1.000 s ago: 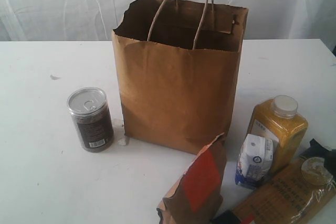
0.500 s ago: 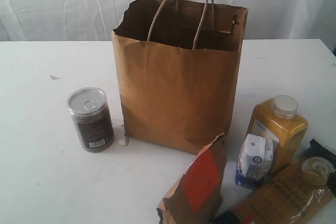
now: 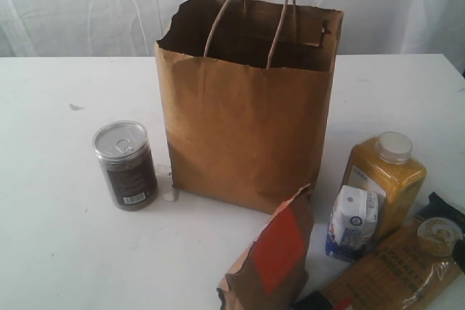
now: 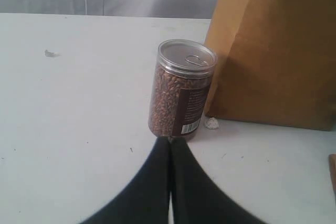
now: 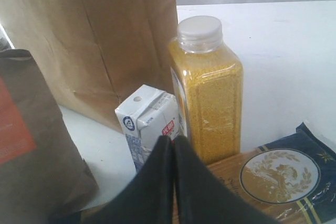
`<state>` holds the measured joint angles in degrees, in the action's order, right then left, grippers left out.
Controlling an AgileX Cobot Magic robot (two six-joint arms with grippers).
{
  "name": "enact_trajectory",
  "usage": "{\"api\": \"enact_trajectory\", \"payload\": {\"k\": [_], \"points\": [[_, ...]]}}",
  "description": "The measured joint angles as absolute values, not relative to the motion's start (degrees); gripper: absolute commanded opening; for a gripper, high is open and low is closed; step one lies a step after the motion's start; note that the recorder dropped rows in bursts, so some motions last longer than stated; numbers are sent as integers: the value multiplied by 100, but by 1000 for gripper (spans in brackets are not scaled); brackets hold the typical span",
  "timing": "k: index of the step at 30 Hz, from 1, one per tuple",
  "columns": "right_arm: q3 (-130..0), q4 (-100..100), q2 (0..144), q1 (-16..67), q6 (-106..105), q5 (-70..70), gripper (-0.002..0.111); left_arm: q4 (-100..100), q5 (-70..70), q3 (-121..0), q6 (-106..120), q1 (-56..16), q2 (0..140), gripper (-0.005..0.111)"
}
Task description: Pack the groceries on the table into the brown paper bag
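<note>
The brown paper bag stands open on the white table. Left of it stands a dark can with a silver pull-tab lid. At the front right are a brown pouch with an orange-red label, a small white-blue carton, a yellow white-capped bottle and a flat spaghetti packet. My left gripper is shut and empty, its tips well short of the can and higher than it. My right gripper is shut and empty, close to the carton and bottle, above the packet.
A small white scrap lies on the table between the can and the bag's foot. The pouch stands close beside my right gripper. A white curtain hangs behind the table. A small scuff marks the left side.
A dark shape at the exterior view's right edge, over the spaghetti packet's end, has slid down a little. The groceries and bag have not moved.
</note>
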<state>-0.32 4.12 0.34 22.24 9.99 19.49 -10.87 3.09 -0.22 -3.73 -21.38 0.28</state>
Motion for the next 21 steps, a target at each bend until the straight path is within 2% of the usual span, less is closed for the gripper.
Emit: {"api": "enact_trajectory", "payload": {"k": [21], "points": [[-32,412,34,2224,999,1949,0,-1087,0,-22,-414,-2138,28,0]]}}
